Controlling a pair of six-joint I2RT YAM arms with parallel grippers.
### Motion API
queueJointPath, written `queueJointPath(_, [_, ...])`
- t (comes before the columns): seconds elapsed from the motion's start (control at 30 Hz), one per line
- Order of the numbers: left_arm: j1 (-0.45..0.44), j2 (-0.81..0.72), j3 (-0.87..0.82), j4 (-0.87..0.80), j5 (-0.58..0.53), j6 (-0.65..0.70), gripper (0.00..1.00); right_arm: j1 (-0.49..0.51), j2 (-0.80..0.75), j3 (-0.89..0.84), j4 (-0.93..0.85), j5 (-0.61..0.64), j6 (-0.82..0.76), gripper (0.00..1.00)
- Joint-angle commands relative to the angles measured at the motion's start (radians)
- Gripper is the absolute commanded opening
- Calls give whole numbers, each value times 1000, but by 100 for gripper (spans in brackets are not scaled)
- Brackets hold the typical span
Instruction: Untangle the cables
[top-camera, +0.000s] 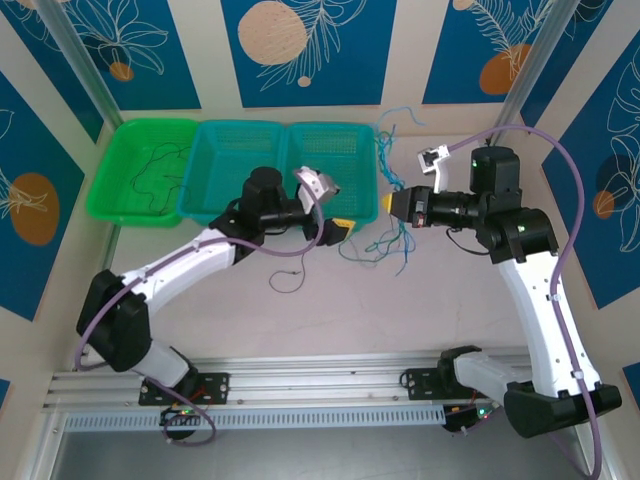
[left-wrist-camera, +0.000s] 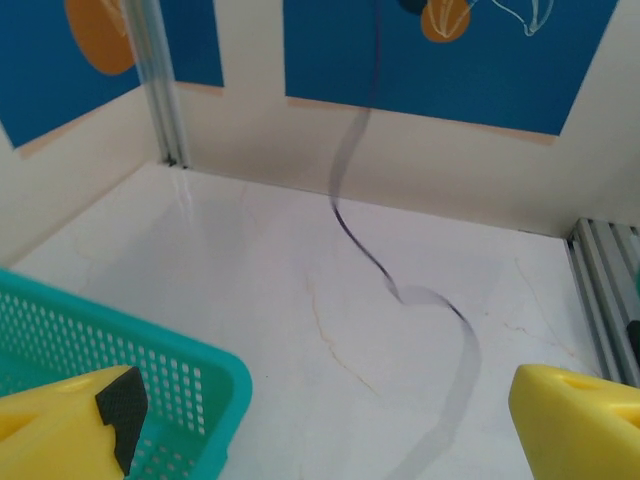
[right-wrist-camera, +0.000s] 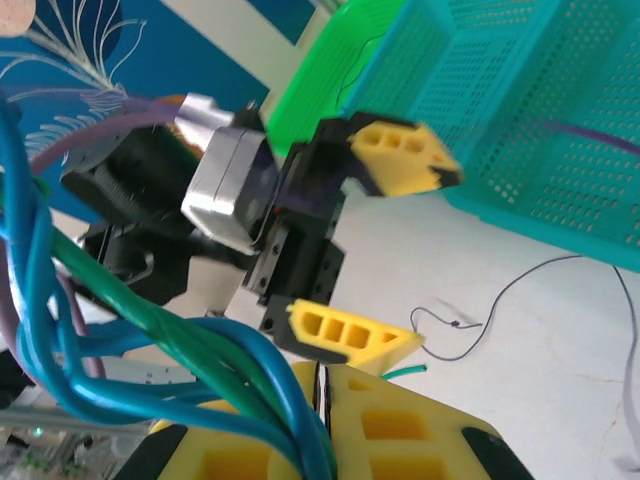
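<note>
Right gripper (right-wrist-camera: 322, 400) is clamping the cables (right-wrist-camera: 150, 315) at lower centre; left gripper (right-wrist-camera: 390, 240), gaping wide, should be taking one strand slowly

Probably a robotics lab cell: aluminium rail (top-camera: 300, 372), blue patterned wall panels (top-camera: 345, 65).
</note>
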Motion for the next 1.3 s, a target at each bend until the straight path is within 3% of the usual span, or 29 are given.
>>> queueJointPath(0.0, [-57, 40, 110, -39, 73, 119, 94, 30, 15, 27, -56, -35, -29, 0])
queueJointPath(0.2, [-80, 143, 157, 106, 133, -34, 99, 64, 24, 19, 0, -26, 1, 0])
queueJointPath(0.3, [-83, 173, 160, 102, 164, -76, 100, 64, 19, 11, -2, 39, 17, 0])
queueJointPath(0.37, [-82, 155, 120, 70, 76, -79, 100, 56, 11, 1, -17, 123, 41, 0])
queueJointPath(0.47, [-79, 84, 37, -30, -188, -112, 100, 13, -26, -56, -15, 237, 88, 0])
queueJointPath(0.5, [-77, 55, 16, -89, -270, -125, 100, -13, -43, -83, -10, 278, 107, 0])
queueJointPath(0.57, [-80, 2, -36, -164, -331, -153, 99, -89, -81, -138, -4, 355, 161, 0])
queueJointPath(0.7, [-116, -128, -233, -104, -299, -239, 98, -372, -135, -242, -19, 395, 297, 0])
queueJointPath(0.8, [-220, -167, -298, -102, -282, -144, 98, -501, -136, -291, -35, 420, 314, 0])
queueJointPath(0.97, [-385, 20, -174, -283, -385, 4, 100, -552, -141, -345, -2, 370, 314, 0])
queueJointPath(1.13, [-425, 245, -54, -312, -498, -28, 100, -554, -164, -353, 5, 327, 295, 0])
queueJointPath(1.27, [-426, 338, -20, -272, -600, -73, 97, -554, -188, -358, -14, 326, 278, 0])
